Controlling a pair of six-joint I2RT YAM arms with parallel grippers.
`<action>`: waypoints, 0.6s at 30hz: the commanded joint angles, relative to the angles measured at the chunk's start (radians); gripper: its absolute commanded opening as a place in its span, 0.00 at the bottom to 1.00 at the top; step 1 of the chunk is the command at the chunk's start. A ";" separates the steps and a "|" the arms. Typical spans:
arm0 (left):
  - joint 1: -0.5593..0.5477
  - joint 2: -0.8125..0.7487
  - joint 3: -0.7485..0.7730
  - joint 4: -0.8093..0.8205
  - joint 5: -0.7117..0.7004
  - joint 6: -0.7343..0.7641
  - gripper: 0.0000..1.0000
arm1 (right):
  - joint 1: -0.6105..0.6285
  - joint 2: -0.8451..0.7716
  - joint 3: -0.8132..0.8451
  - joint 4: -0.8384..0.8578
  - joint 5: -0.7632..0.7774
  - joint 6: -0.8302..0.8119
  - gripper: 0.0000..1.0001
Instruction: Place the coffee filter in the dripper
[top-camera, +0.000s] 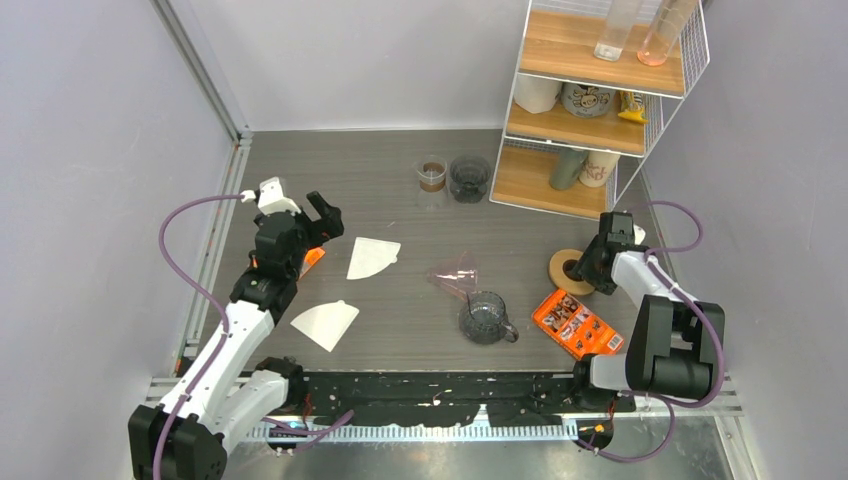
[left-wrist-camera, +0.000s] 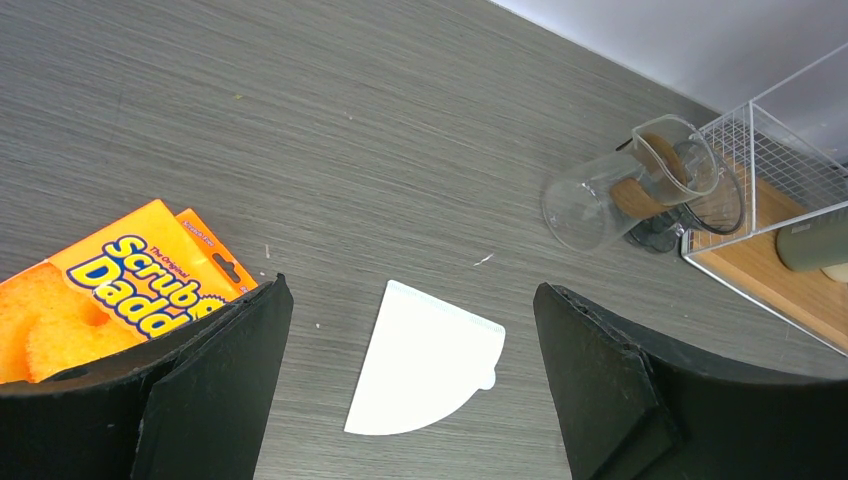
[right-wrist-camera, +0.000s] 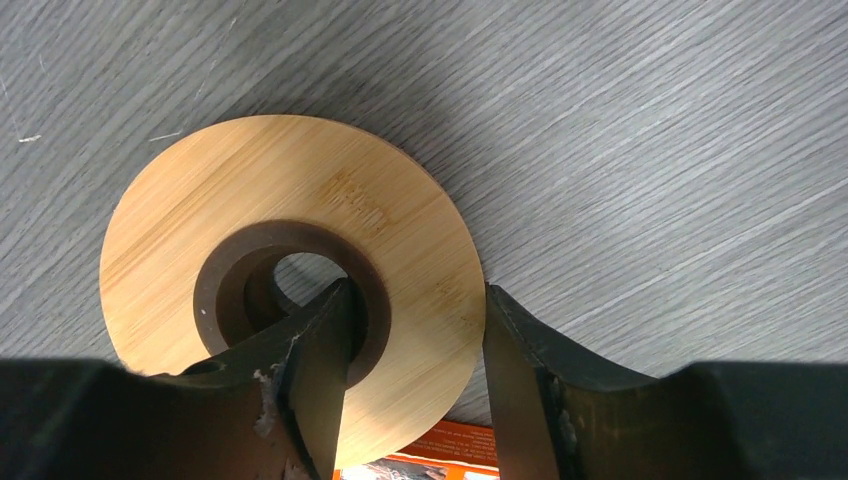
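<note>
A white paper coffee filter (top-camera: 372, 257) lies flat on the grey table; in the left wrist view it (left-wrist-camera: 425, 365) lies between and below my fingers. My left gripper (top-camera: 325, 215) (left-wrist-camera: 410, 300) is open and empty above it. A second filter (top-camera: 325, 323) lies nearer the front. The clear pink dripper (top-camera: 455, 275) lies on its side at mid-table. My right gripper (top-camera: 590, 265) (right-wrist-camera: 418, 300) is closing on a wooden ring (top-camera: 568, 270) (right-wrist-camera: 290, 250), one finger in the hole and one outside the rim.
A glass server (top-camera: 487, 317) stands by the dripper. An orange packet (top-camera: 575, 322) lies front right, a Scrub Daddy pack (left-wrist-camera: 100, 290) under my left arm. A clear glass with a brown band and a dark glass (top-camera: 470, 178) stand at the back beside a wire shelf (top-camera: 590, 100).
</note>
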 joint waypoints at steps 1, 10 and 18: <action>0.006 -0.003 -0.003 0.051 0.002 0.020 1.00 | -0.002 0.021 0.016 0.045 -0.044 -0.004 0.45; 0.006 0.002 -0.001 0.051 0.009 0.020 1.00 | -0.003 -0.006 0.009 0.063 -0.057 -0.008 0.21; 0.006 -0.001 -0.004 0.051 0.020 0.019 1.00 | -0.001 -0.106 0.024 0.043 -0.110 -0.033 0.05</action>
